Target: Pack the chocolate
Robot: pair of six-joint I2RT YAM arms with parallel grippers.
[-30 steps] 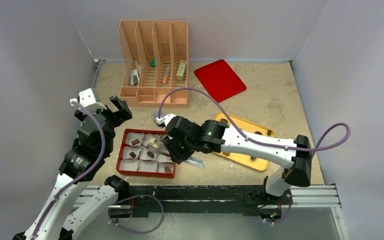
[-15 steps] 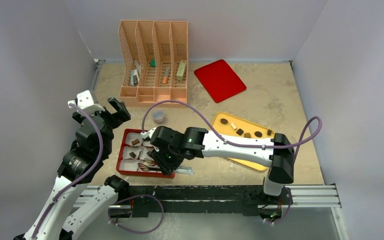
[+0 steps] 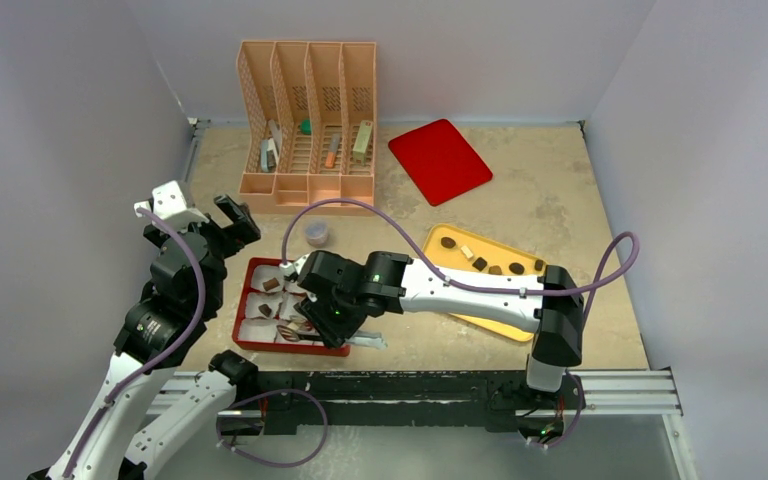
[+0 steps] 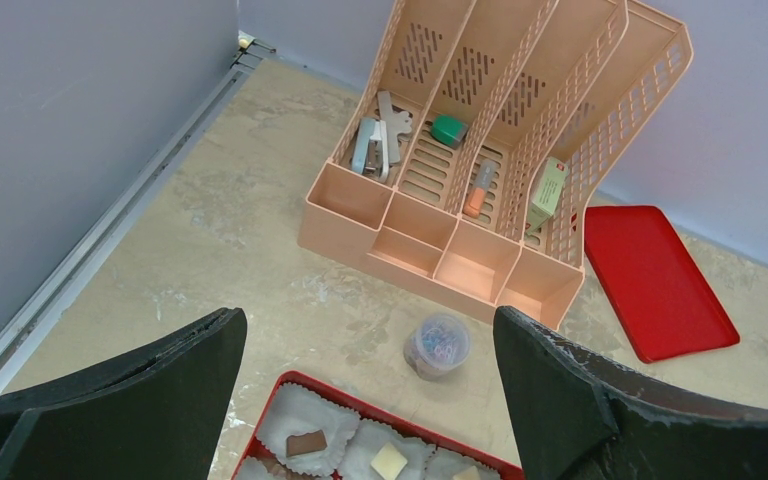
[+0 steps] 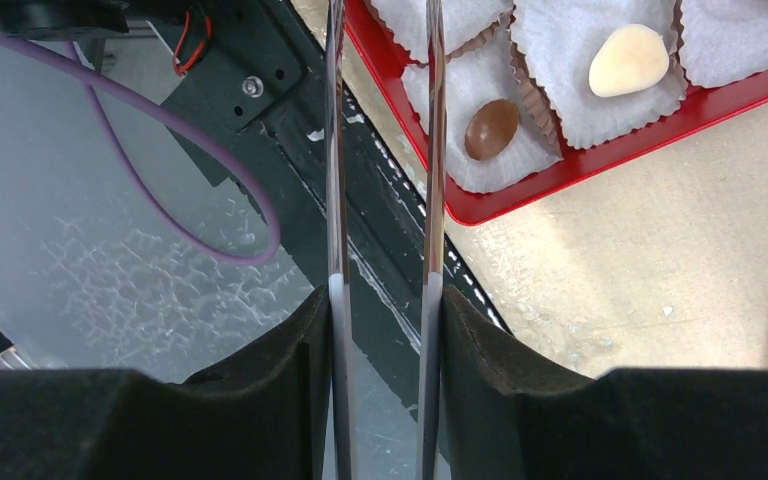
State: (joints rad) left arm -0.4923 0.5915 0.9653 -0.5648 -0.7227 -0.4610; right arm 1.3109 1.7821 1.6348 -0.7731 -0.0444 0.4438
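A red box (image 3: 244, 300) lined with white paper cups holds several chocolates. My right gripper (image 3: 332, 308) hangs over the box's near right part, shut on metal tongs (image 3: 295, 333) whose tips reach the front row. The right wrist view shows the tongs (image 5: 428, 150) beside a brown oval chocolate (image 5: 490, 128) and a cream one (image 5: 628, 60); nothing shows between the blades. More chocolates (image 3: 480, 263) lie on the yellow tray (image 3: 493, 255). My left gripper (image 3: 230, 218) is open and empty above the box's far left corner; its view shows a brown square (image 4: 306, 443) and a white square (image 4: 389, 460).
A peach desk organizer (image 3: 308, 120) with small items stands at the back. A red lid (image 3: 440, 160) lies to its right. A small jar of paper clips (image 3: 315, 233) sits just behind the box. The black rail (image 3: 410, 385) runs along the near edge.
My right arm moved a little left and down over the box, uncovering more of the jar and the tray's chocolates, then nearly stopped. The left arm barely moved.
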